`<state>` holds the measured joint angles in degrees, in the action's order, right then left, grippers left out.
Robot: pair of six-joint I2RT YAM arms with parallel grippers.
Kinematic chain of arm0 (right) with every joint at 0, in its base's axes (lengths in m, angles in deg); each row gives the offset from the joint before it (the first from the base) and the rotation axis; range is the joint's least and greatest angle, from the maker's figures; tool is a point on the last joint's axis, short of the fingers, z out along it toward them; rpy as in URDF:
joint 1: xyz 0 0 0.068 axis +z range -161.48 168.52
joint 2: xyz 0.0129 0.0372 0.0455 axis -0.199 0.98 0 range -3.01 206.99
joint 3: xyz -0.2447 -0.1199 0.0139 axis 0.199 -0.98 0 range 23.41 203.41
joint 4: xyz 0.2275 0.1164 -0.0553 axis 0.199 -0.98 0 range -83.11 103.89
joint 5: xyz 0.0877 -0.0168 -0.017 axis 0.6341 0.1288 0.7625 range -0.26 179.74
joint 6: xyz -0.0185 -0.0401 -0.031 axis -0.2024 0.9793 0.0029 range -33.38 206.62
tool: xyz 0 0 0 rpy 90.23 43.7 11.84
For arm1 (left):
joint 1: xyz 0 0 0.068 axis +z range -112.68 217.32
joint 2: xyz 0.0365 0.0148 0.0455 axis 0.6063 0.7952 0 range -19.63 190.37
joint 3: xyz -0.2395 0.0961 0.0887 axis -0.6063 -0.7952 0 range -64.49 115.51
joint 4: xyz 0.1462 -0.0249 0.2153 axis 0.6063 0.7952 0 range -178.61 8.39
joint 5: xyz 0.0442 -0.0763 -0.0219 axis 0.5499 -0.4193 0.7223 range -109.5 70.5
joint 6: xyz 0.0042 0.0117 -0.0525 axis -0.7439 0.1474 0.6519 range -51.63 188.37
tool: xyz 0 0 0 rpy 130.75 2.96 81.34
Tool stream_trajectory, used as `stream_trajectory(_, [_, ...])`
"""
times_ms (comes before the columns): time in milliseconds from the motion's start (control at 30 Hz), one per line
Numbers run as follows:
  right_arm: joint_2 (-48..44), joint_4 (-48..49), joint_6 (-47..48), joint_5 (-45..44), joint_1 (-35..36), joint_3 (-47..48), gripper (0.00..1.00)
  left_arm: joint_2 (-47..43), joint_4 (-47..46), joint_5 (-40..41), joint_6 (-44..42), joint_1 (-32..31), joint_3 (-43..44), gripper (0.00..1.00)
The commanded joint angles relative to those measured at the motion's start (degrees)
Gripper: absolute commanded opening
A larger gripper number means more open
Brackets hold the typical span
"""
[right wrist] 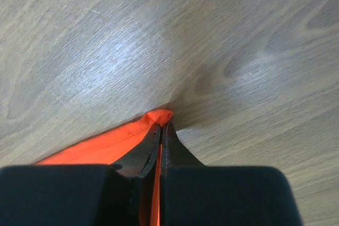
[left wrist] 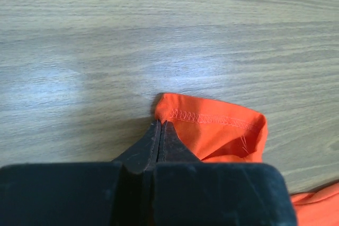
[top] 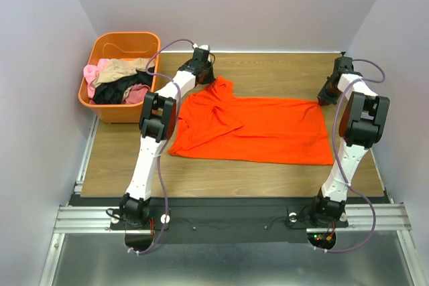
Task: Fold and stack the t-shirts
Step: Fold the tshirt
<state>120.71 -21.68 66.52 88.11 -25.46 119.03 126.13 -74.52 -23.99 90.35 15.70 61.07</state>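
Orange t-shirt (top: 261,128) inside left pincer (left wrist: 160,125), right pincer (right wrist: 161,126)

Orange t-shirt (top: 261,128): one, on table (top: 221,182) middle. Orange tub (top: 115,113): one, far left corner. Inside tub at least three: pink garment (top: 90,72), tan garment (top: 120,68), black garment (top: 110,92); exact number unclear. Arms: two, left arm (top: 153,140), right arm (top: 350,145).

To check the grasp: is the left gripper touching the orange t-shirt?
Touching. The left wrist view shows the left gripper shut on the hemmed corner of the orange t-shirt, with no gap at its tips.
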Motion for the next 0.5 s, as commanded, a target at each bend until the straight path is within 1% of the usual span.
stream_trajectory(0, [-2.34, -0.46, -0.29, 1.28, 0.00, 0.45, 0.00, -6.87, -5.55, -0.25, 1.31, 0.44, -3.29, 0.00])
stream_trajectory(167, [-4.62, -0.46, 0.41, 1.36, 0.00, -0.07, 0.00, -13.28, -9.25, -1.65, 1.40, 0.80, -8.39, 0.00])
stream_trajectory(233, [-6.38, -0.46, 0.85, 2.95, 0.00, -0.60, 0.00, -15.23, -10.04, -2.01, 1.31, 0.80, -10.15, 0.00])
stream_trajectory(333, [-8.66, -0.46, 1.90, 2.25, 0.00, -2.53, 0.01, -19.53, -12.41, -1.57, 1.05, 0.80, -16.20, 0.00])
stream_trajectory(467, [-11.30, -0.46, 2.70, 1.11, 0.00, -5.16, 0.00, -24.97, -13.47, -2.27, 0.70, 0.80, -22.01, 0.00])
